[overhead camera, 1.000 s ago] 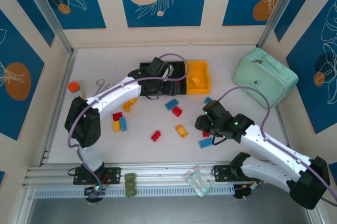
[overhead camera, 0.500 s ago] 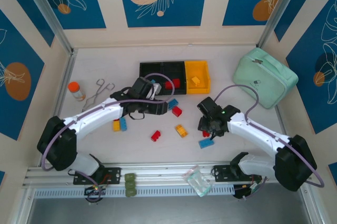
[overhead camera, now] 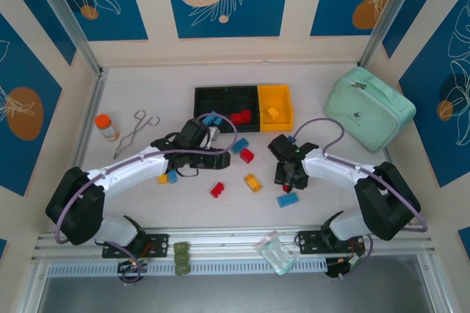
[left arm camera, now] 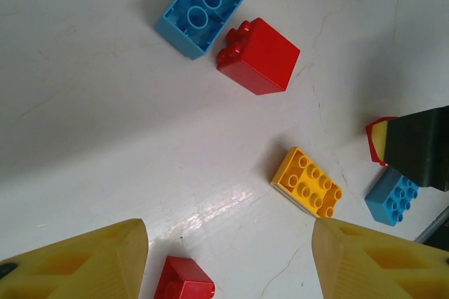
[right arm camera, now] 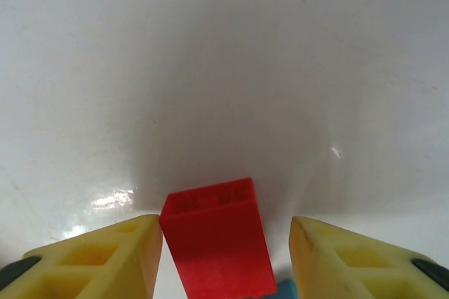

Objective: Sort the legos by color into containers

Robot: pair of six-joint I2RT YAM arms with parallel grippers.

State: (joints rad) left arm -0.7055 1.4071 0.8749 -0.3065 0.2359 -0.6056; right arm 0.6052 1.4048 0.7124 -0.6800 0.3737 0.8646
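**Item 1: right gripper** (right arm camera: 223,222). Jaws spread, straddling a red brick (right arm camera: 219,243). The left pad (right arm camera: 105,257) is against the brick's side; the right pad (right arm camera: 351,257) stands off with a gap, so there is no pinch yet. The brick sits on the table (right arm camera: 224,67), front centre-right, with a blue brick (overhead camera: 287,200) just beside it.

**Item 2: left gripper** (left arm camera: 228,232). Jaws wide apart, nothing between them, hanging over loose legos: a blue one (left arm camera: 205,8) touching a red one (left arm camera: 258,55), a yellow one (left arm camera: 307,181) nearer the jaws, and another red (left arm camera: 184,279) at the left pad.

**Item 3: handling (judgement).** The legos look hard, light and glossy. They should be stiff enough to take a firm squeeze and are unlikely to break, but could slip or twist out if caught by a corner. Best hold: two flat opposite side walls, low and square, clear of the studs (the neighbouring blue brick leaves little room on that side).

**Item 4: bins** (overhead camera: 226,88). Three in a row at the back of the table, well apart from the straddled brick. The left black bin holds blue, the middle black bin (overhead camera: 253,100) red, and the yellow bin (overhead camera: 288,107) a yellow piece. The red brick would belong in the middle one.

**Item 5: surroundings.** A mint pouch (overhead camera: 371,111) lies at the right.
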